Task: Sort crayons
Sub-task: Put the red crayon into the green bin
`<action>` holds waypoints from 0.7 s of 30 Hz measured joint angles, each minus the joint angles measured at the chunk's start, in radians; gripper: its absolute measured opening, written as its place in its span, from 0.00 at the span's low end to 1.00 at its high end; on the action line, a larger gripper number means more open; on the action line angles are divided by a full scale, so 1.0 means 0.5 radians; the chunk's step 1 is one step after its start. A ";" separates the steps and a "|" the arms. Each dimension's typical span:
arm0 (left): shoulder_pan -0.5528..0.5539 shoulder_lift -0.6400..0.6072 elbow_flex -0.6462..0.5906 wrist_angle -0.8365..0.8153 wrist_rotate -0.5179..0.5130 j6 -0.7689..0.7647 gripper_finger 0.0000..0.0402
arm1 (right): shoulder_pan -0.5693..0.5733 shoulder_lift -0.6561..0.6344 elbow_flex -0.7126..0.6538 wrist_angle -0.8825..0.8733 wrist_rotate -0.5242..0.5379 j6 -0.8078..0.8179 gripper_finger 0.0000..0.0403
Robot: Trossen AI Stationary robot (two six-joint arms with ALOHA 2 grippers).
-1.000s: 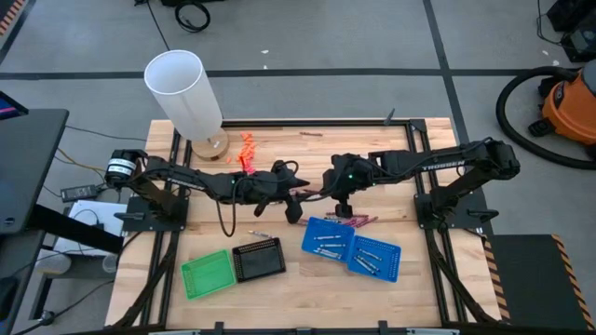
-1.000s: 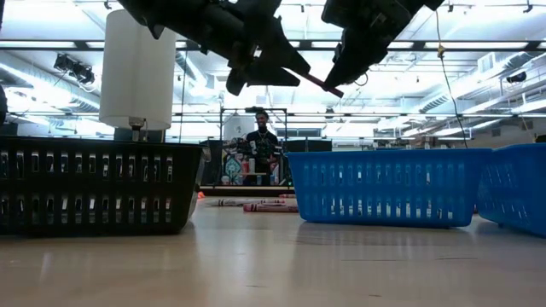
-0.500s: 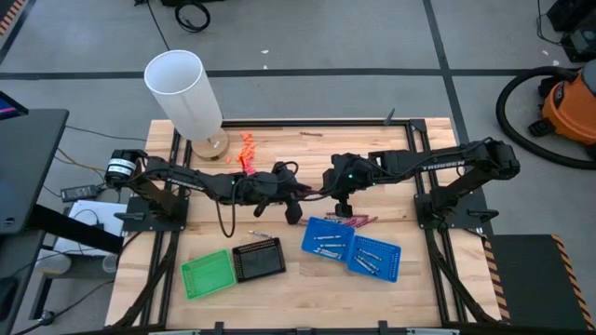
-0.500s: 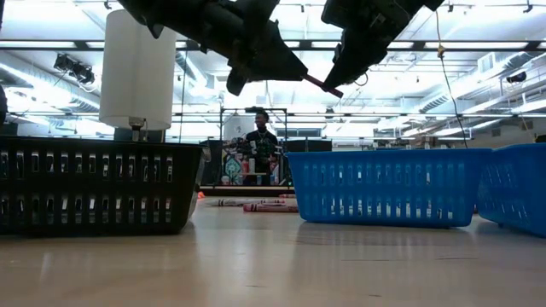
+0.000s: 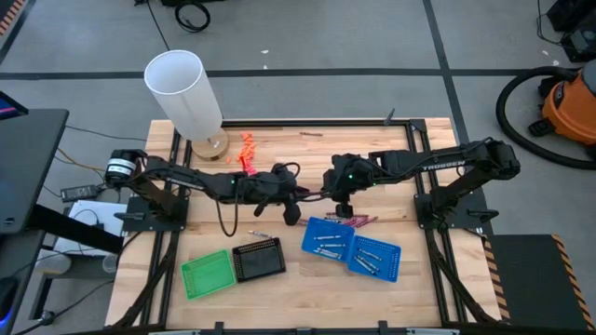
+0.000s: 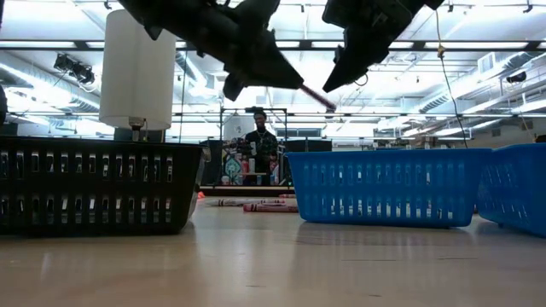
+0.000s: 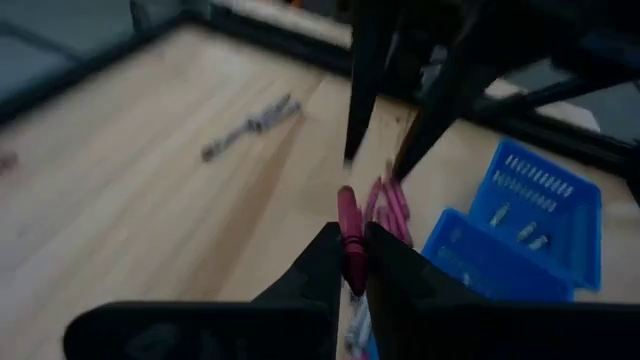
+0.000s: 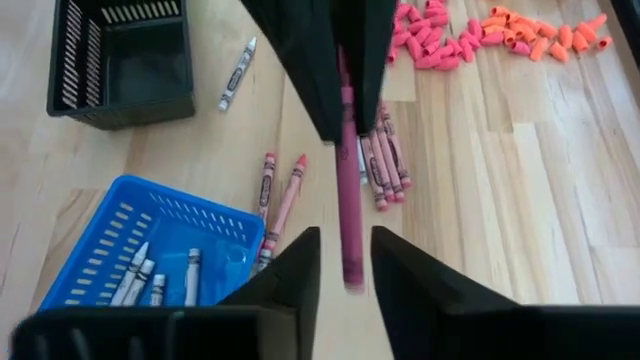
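Handover: left gripper (image 7: 349, 262) is pinching a magenta crayon (image 8: 348, 180) in mid-air above the table (image 5: 307, 288); right gripper (image 8: 345, 262) has just let go and is opening around its free end.
Sorted: several grey crayons (image 5: 328, 241) are lying in the blue baskets (image 5: 350, 248).
Left: red crayons (image 8: 382, 160) are lying loose beside the baskets; black basket (image 5: 258, 258) is showing none.

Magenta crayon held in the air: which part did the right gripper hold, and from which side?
Probably its free end. The left gripper is shut on the other end, and the magenta crayon sticks out straight above the table. The right gripper, now opening, held it from that free end, one finger on each side of the thin shaft.
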 joint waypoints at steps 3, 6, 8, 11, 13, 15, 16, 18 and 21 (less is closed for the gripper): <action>0.000 -0.028 -0.001 -0.161 0.098 -0.159 0.09 | -0.014 0.000 0.000 -0.042 0.000 0.014 0.32; -0.016 -0.126 -0.001 -0.340 0.283 -0.304 0.09 | -0.032 0.000 0.000 -0.121 0.022 0.014 0.36; -0.044 -0.208 -0.001 -0.497 0.363 -0.385 0.09 | -0.051 0.001 0.000 -0.163 0.041 0.014 0.37; -0.099 -0.341 -0.001 -0.739 0.396 -0.499 0.09 | -0.091 0.001 0.000 -0.211 0.072 -0.018 0.37; -0.141 -0.436 -0.001 -0.899 0.409 -0.604 0.09 | -0.128 0.001 0.000 -0.220 0.108 -0.052 0.37; -0.189 -0.503 0.000 -1.028 0.420 -0.723 0.09 | -0.171 0.001 0.000 -0.216 0.138 -0.057 0.37; -0.212 -0.532 0.000 -1.102 0.429 -0.783 0.09 | -0.194 0.001 0.000 -0.213 0.143 -0.057 0.37; -0.272 -0.580 0.000 -1.211 0.439 -0.898 0.09 | -0.239 0.001 0.000 -0.204 0.144 -0.056 0.37; -0.372 -0.611 0.001 -1.362 0.544 -1.102 0.09 | -0.293 0.001 0.000 -0.204 0.112 -0.055 0.37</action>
